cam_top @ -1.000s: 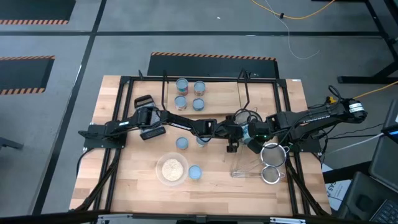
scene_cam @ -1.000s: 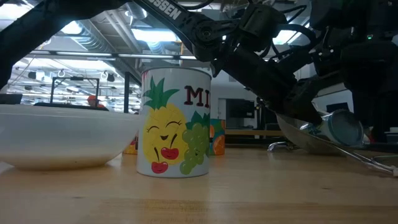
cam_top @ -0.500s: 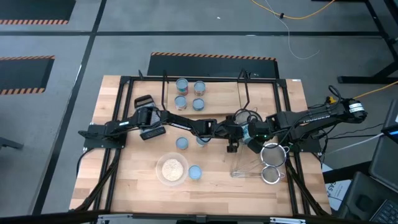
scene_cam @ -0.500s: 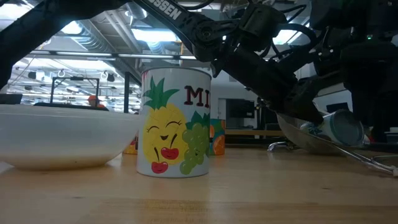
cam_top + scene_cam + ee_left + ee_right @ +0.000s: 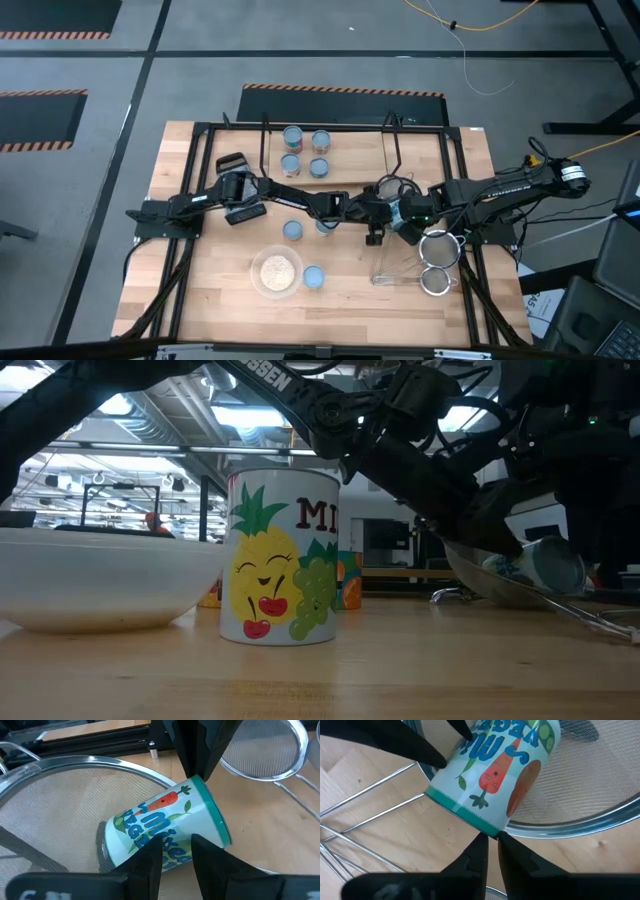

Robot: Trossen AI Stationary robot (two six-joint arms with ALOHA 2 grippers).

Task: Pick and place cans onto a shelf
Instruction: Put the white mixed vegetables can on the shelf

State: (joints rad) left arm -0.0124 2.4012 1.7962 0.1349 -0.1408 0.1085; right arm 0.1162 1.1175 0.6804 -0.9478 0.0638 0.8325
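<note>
Two dark, near-black jointed arms | white block lettering on a link of the left arm (image 5: 262,375) | silver cap and black cabling near base of the right arm (image 5: 572,172) | matte black tapered fingers (image 5: 145,865)

Can (image 5: 165,827) in sieve (image 5: 50,810): white, teal rim, orange carrot, blue lettering. Can (image 5: 283,557) beside white bowl (image 5: 100,580): yellow pineapple, green grapes.

Low view: arm link (image 5: 270,378) up top reads "SSEN", cut off. Pineapple can (image 5: 283,557) shows "MI", rest turned away. Left wrist: carrot can (image 5: 167,827) lettering reads roughly "Mixe". Right wrist: same can (image 5: 495,775) shows "VEG", upside down, partly hidden.
</note>
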